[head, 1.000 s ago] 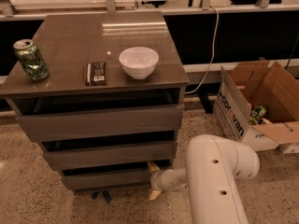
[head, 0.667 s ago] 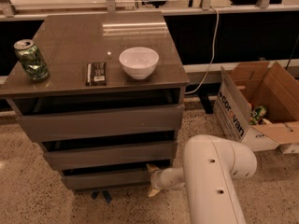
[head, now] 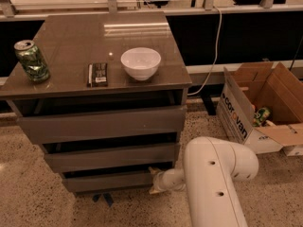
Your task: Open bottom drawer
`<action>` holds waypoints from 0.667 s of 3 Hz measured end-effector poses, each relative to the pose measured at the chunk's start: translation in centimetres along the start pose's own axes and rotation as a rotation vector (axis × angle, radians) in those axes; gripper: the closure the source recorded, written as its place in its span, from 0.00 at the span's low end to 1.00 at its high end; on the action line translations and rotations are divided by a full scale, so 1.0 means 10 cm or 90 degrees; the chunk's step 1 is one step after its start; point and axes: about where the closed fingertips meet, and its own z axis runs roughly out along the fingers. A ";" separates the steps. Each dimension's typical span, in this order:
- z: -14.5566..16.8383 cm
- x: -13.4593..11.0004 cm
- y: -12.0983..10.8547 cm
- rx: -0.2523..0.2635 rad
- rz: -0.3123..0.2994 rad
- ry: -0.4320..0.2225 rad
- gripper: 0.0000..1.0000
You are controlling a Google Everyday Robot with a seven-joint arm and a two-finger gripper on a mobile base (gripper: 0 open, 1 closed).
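Observation:
The bottom drawer [head: 111,181] is the lowest and narrowest of three grey-brown handleless fronts in the cabinet. A dark gap shows above its front panel. My gripper [head: 155,181] sits at the right end of that drawer front, with one tan fingertip above and one below, close to the panel's right edge. The white arm [head: 213,183] comes in from the lower right and hides the floor behind it.
The cabinet top [head: 75,46] holds a green can [head: 31,60], a dark flat bar [head: 97,74] and a white bowl [head: 140,63]. The mid drawer [head: 111,156] and top drawer [head: 102,123] are above. An open cardboard box [head: 260,110] stands right.
The arm has shifted slightly left toward the cabinet. The gripper stays at the bottom drawer's right end. The drawers have not visibly moved.

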 end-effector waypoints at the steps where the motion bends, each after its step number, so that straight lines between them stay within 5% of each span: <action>1: -0.08 -0.08 0.15 -0.045 -0.016 -0.014 0.34; 2: -0.19 -0.24 0.37 -0.075 -0.021 -0.050 0.34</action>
